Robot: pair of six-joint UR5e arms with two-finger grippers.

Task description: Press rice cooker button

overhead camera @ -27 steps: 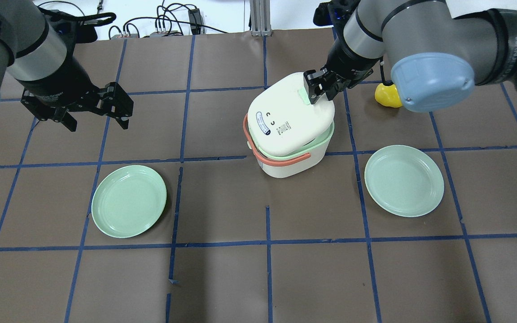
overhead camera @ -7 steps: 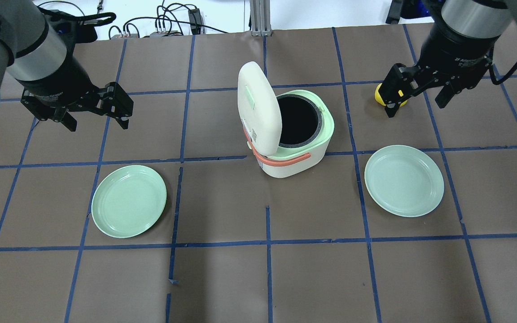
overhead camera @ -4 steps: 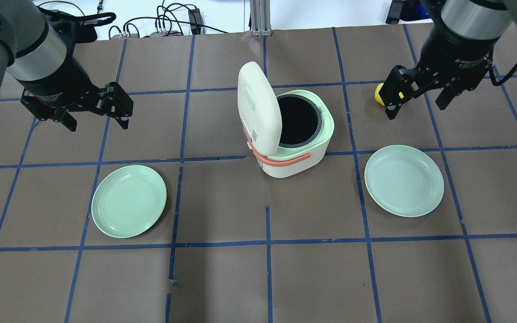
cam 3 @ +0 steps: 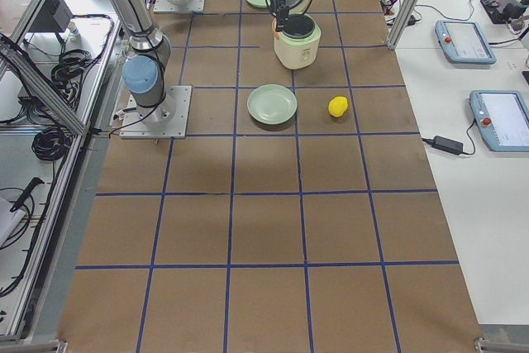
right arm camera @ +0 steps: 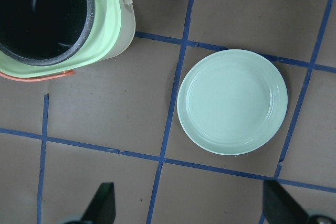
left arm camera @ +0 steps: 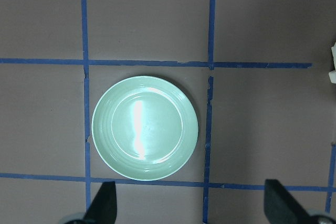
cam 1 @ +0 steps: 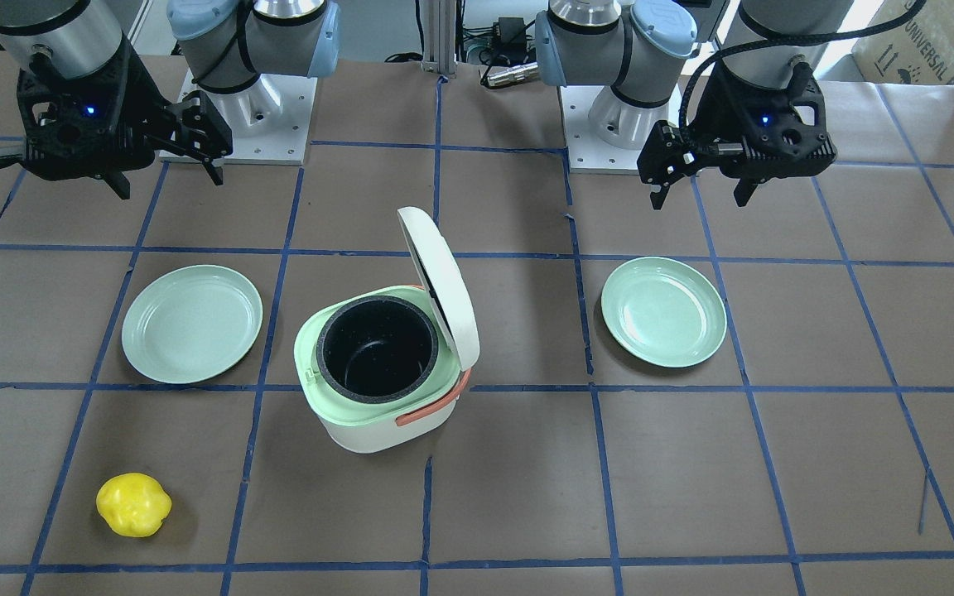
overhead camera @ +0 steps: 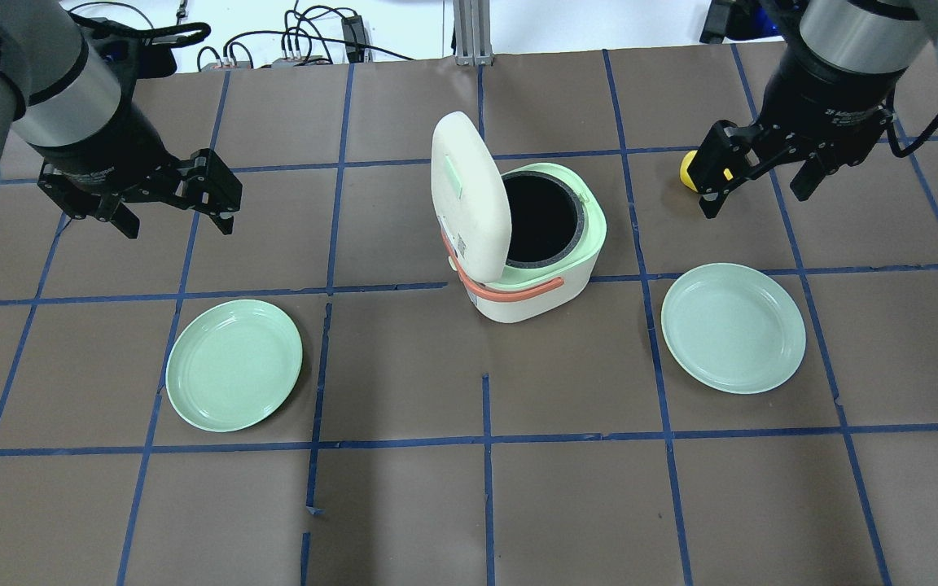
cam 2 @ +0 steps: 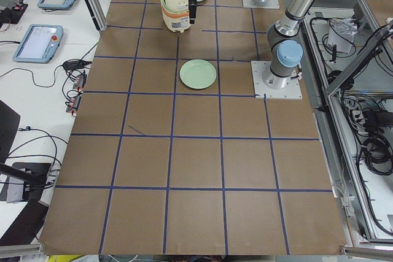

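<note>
- The rice cooker (overhead camera: 518, 303) sits mid-frame on the worktop (overhead camera: 404, 505), with its lid (overhead camera: 469, 195) standing upright and the dark pot exposed.
- The left pincer (overhead camera: 177, 225), upper left in the overhead view, is released.
- The right pincer (overhead camera: 754, 201), upper right, is released too.

left plate (overhead camera: 234, 365): pale green, on table (overhead camera: 485, 505) | right plate (overhead camera: 733, 327): same | yellow object (cam 1: 133, 504): beyond right plate

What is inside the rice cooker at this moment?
The rice cooker's lid stands open. Inside, only the dark inner pot shows, and it looks empty in the front-facing view. From overhead, the lid covers part of its left side.
</note>
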